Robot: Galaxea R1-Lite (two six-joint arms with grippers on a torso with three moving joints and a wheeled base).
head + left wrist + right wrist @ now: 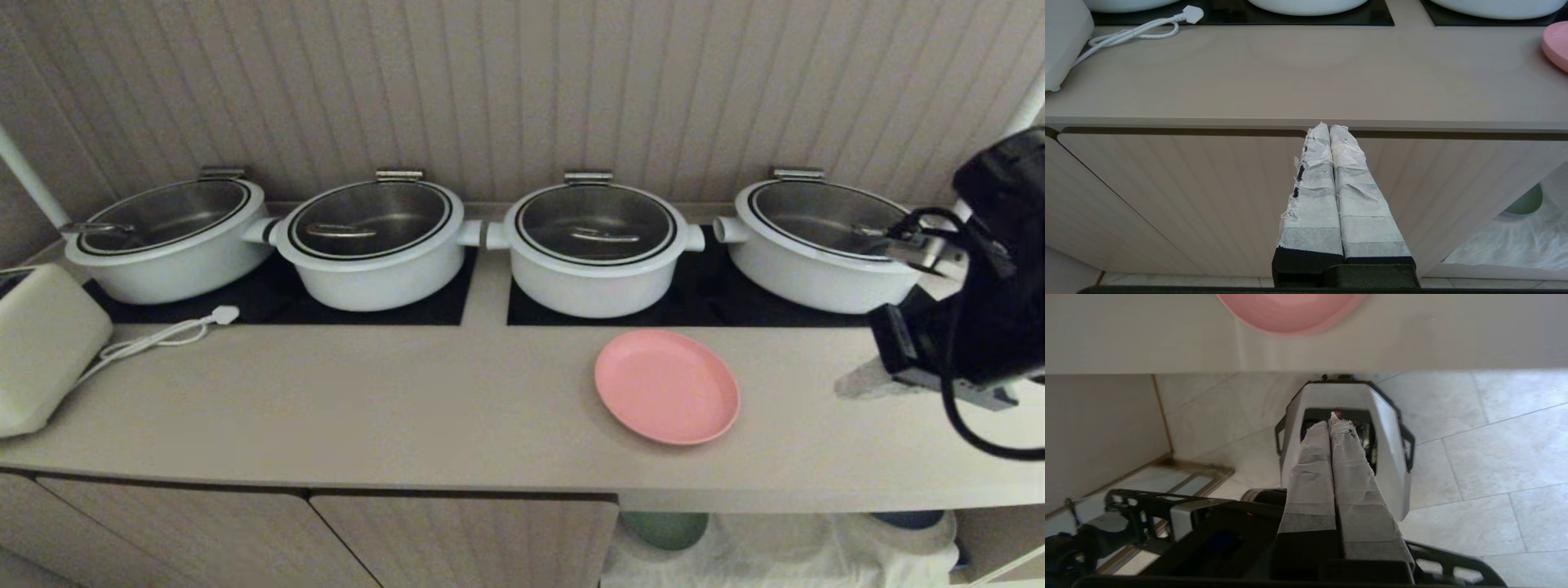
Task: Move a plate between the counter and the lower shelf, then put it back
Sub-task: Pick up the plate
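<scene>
Right gripper (1330, 421) sits closest, right edge of my head view, taped fingers pressed together, holding nothing. Left gripper (1329, 128) likewise closed and empty, raised above counter height, out of my head view. Pink plate (667, 386) lies flat on the counter (408, 408), right of centre, before the third pot (594, 245).
</scene>
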